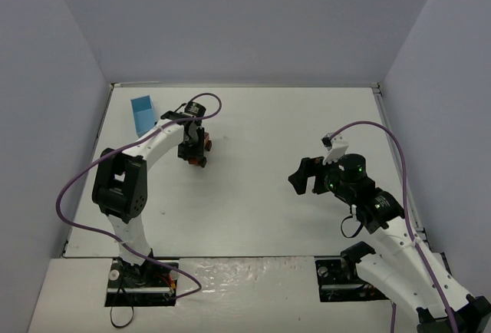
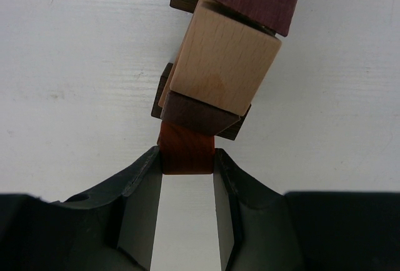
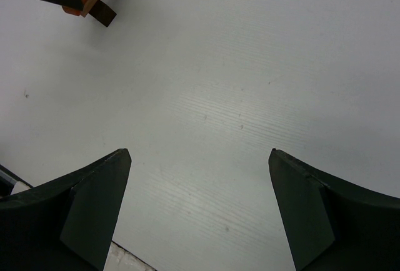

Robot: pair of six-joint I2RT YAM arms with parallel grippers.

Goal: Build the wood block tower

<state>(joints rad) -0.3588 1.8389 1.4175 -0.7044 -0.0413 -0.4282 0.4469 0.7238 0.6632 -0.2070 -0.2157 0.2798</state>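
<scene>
Left gripper (image 2: 186, 158) is narrowed onto a reddish-orange block (image 2: 185, 149), with both fingers pressed flat to its sides. The block sits at the near end of the tower (image 2: 222, 65), touching a dark brown piece (image 2: 197, 116); a light tan cube (image 2: 225, 65) lies just beyond. The tower stands on the table (image 1: 261, 118), left of centre, near the light blue box (image 1: 143, 113). Right gripper (image 3: 200, 158) is spread wide and holds nothing, well apart from the stack.

top external: fixed high at near edge, looking down on whole worktop (image 1: 253, 218) | left wrist: very close above tower (image 2: 225, 65) | right wrist: farther off, facing worktop, same tower in upper-left corner
</scene>
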